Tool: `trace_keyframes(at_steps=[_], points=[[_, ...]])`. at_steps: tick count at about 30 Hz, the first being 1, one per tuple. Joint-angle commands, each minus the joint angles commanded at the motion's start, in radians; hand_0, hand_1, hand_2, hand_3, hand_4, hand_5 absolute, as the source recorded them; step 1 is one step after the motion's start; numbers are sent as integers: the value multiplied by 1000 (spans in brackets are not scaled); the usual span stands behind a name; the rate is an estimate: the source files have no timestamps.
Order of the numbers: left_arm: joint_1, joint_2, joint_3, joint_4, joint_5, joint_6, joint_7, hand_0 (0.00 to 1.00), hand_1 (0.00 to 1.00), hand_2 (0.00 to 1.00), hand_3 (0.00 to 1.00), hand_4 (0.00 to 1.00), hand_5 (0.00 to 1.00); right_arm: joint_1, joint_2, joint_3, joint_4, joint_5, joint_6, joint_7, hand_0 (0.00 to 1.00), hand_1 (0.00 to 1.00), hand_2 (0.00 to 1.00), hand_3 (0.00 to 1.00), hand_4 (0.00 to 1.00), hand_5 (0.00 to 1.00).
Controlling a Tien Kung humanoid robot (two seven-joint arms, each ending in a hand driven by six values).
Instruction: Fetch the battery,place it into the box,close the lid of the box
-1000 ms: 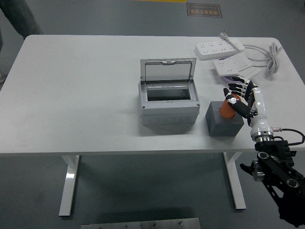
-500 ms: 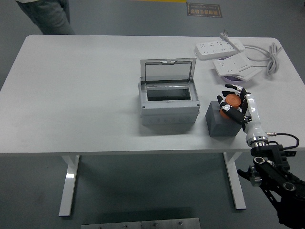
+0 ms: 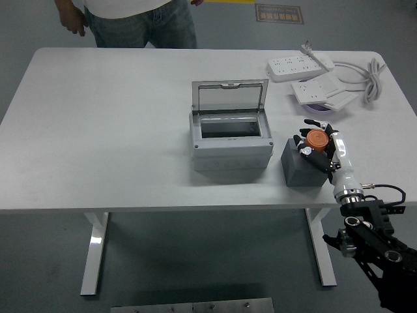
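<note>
Tabletop [image 3: 98, 130]: white, smooth and matte; it carries everything, and a person [image 3: 140, 19] stands at its far edge, hands at the sides, touching nothing.

Box [image 3: 231, 140]: the landmark. Grey moulded plastic, rectangular, rigid, with a dark opening in its top.

Lid [image 3: 229, 98]: hinged at the box's far side, standing upright; a clear pane in a grey frame. It looks light and should swing down with a gentle push.

Block [image 3: 301, 171]: dark grey and cuboid, just right of the box, serving as the battery's stand.

Battery [image 3: 315, 140]: orange, short and round, at the block's top right, right of the box. Probably dense for its size, stiff, with a smooth, somewhat slippery casing; best gripped across its round side walls, not the flat top.

Hand [image 3: 319, 149]: the right one, right of the box, black fingers curled close around the battery; whether they bear on it firmly is hard to tell.

Power strips [image 3: 300, 65]: white hard plastic with a grey coiled cord, beyond and right of the box.
</note>
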Motion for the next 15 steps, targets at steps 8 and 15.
trace_keyframes(at_steps=[8, 15], points=[[-3, 3, 3, 3, -3, 3, -7, 583, 686, 593, 577, 566, 2, -3, 0, 3, 1, 44, -7, 3, 567, 618, 581, 668, 688, 189], [-4, 4, 8, 6, -8, 4, -14, 582, 687, 593, 577, 566, 3, -3, -1, 4, -10, 73, -14, 11, 610, 544, 509, 484, 536, 66]])
